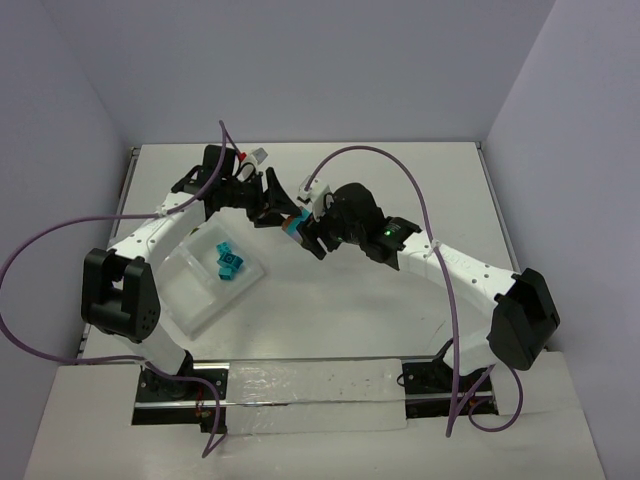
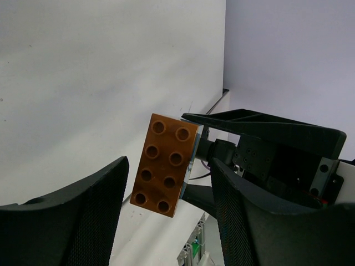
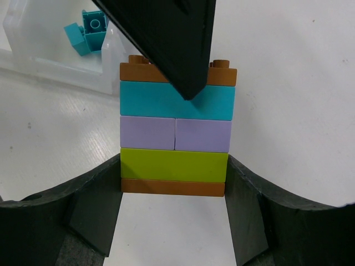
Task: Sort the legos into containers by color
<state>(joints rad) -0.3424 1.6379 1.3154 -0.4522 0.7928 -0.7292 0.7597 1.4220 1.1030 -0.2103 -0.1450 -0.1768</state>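
- A stack of legos (image 3: 175,133) is gripped at its lower layers by the right gripper (image 3: 173,185). It is held above the surface (image 1: 400,180), midway between the left and right edges and nearer the far edge.
- Its layers are shown most clearly in the right wrist view: orange, lime green, two purple, teal, orange.
- The eight studs of the end orange brick (image 2: 164,164) are seen only in the left wrist view, framed by the left gripper (image 2: 169,166), whose jaws are held apart with gaps on either side.
- Teal legos (image 1: 229,262) are seen in one compartment of the tray (image 1: 195,300), near the left edge.

Overhead camera looks down; both wrist cameras closely face one lego stack (image 3: 175,133).
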